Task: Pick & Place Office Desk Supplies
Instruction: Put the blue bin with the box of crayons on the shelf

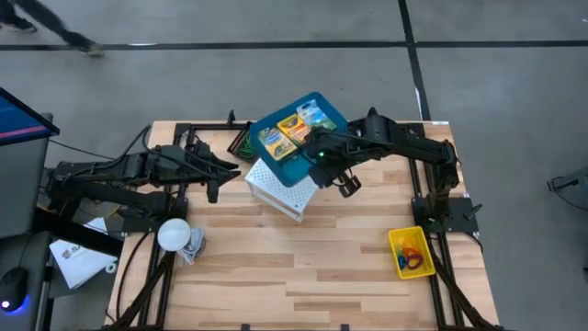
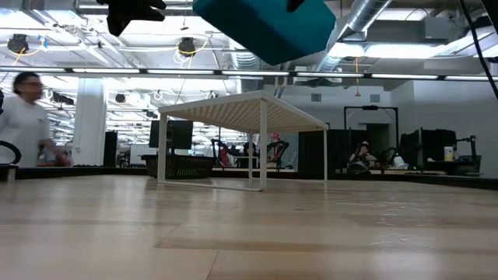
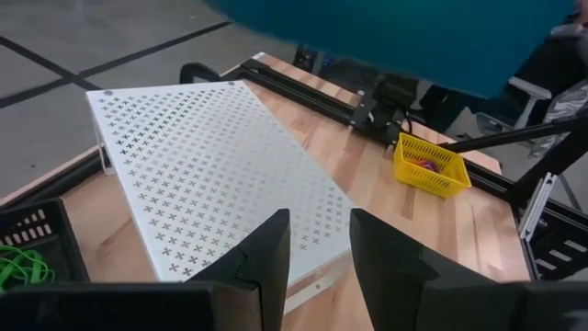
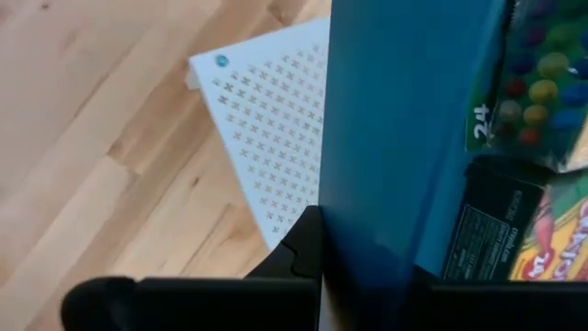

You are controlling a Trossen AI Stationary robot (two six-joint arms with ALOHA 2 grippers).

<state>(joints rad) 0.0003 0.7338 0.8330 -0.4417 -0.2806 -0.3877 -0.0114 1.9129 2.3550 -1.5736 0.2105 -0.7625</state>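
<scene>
A blue tray [image 1: 296, 138] holds three crayon packs [image 1: 292, 129] and hangs in the air over the white perforated shelf [image 1: 278, 188]. My right gripper [image 1: 319, 154] is shut on the tray's near right rim. In the low view the tray [image 2: 264, 27] is well above the shelf [image 2: 241, 113]. My left gripper [image 1: 214, 179] is open and empty, left of the shelf, and its fingers point at the shelf [image 3: 211, 175]. A black tray [image 1: 243, 142] with green rubber bands [image 3: 23, 267] stands at the far left. A yellow tray [image 1: 410, 251] with scissors stands at the near right. My right gripper holds the blue tray by its side wall [image 4: 367, 184]. One finger [image 4: 305, 246] lies on the wall's outer face, and the wall hides the other. The tray is lifted clear of the shelf, somewhat tilted, with the crayon packs [image 4: 542, 101] still inside.
A white round bulb-like object [image 1: 175, 233] lies near the table's left edge. Black frame rails run along the table's far and side edges. Bare wood lies between the shelf and the near edge. A person [image 2: 19, 117] moves in the room behind.
</scene>
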